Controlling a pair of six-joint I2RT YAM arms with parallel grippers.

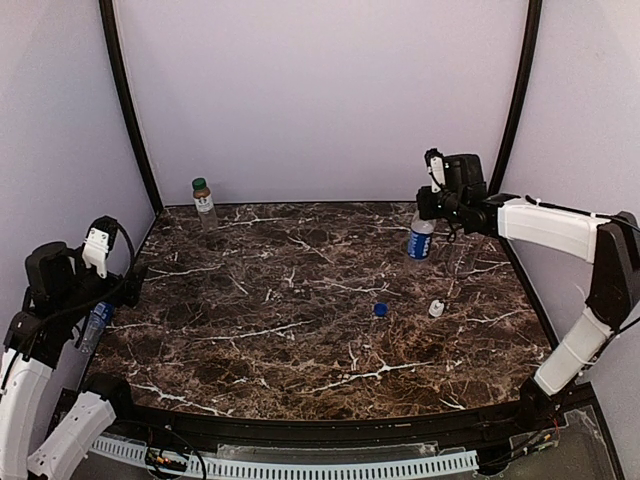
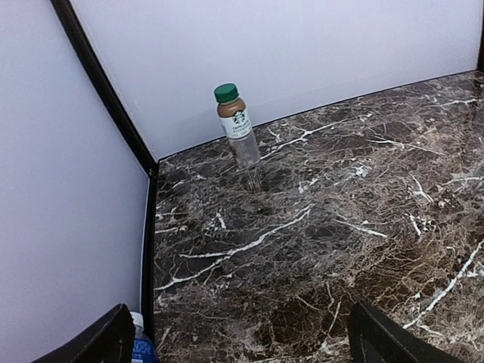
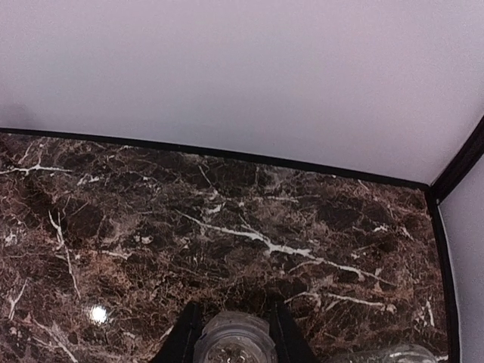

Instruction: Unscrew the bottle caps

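One blue-labelled bottle point(image 1: 420, 245) sits clasped in right gripper point(image 1: 429, 212).

Right wrist view: held bottle point(image 3: 233, 344) is cut by the bottom edge, and only its neck shows between the right gripper point(image 3: 233, 318) fingers. Clear bottle point(image 3: 393, 353) at bottom right shows as a sliver only.

Left wrist view: blue-labelled bottle point(image 2: 141, 346) is cropped at the bottom edge, beside one finger of the left gripper point(image 2: 242, 339). Only the fingertips are in frame.

Top view: that bottle's upper end is hidden behind the left arm point(image 1: 60, 290), and its label is unreadable.
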